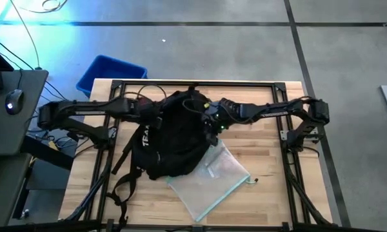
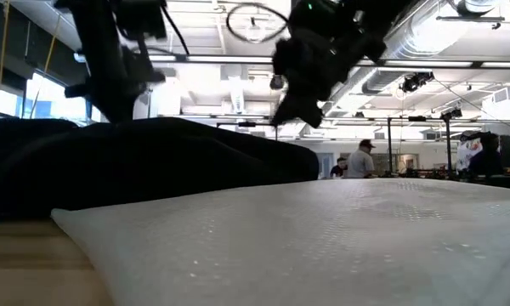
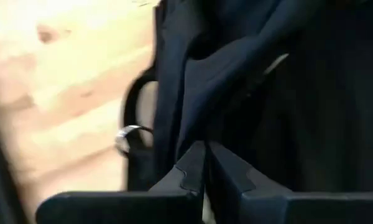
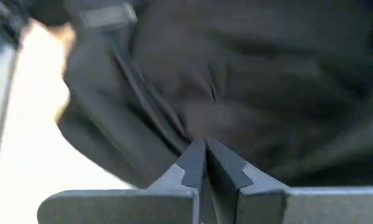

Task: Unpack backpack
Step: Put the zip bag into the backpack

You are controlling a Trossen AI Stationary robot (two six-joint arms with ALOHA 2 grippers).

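Observation:
The black backpack [image 1: 177, 136] lies on the wooden table [image 1: 271, 161], its straps [image 1: 126, 174] trailing toward the near left. A clear mesh pouch [image 1: 209, 180] lies flat at its near right, one corner under the backpack. My left gripper [image 1: 157, 118] is shut at the backpack's far left side, and its tips [image 3: 205, 147] stand in front of a dark fold [image 3: 230, 74]. My right gripper [image 1: 208, 118] is shut at the far right side, tips [image 4: 205, 144] close against black fabric [image 4: 255, 87]. In the low view the backpack [image 2: 153, 161] rises behind the pouch [image 2: 323, 238]. My left gripper comes at the backpack slanting down from the table's left. Its shut tips stand against a fold; I cannot tell whether they touch or pinch it. My right gripper slants down from the right, tips at the fabric by a seam [image 4: 149, 93]; whether cloth is caught does not show.
A blue bin [image 1: 109, 72] stands on the floor beyond the table's far left corner. A black frame rail [image 1: 200, 82] runs along the far edge. A desk with a mouse [image 1: 13, 100] is at the left. People [image 2: 361, 157] stand far behind. Bare wood shows at the near right.

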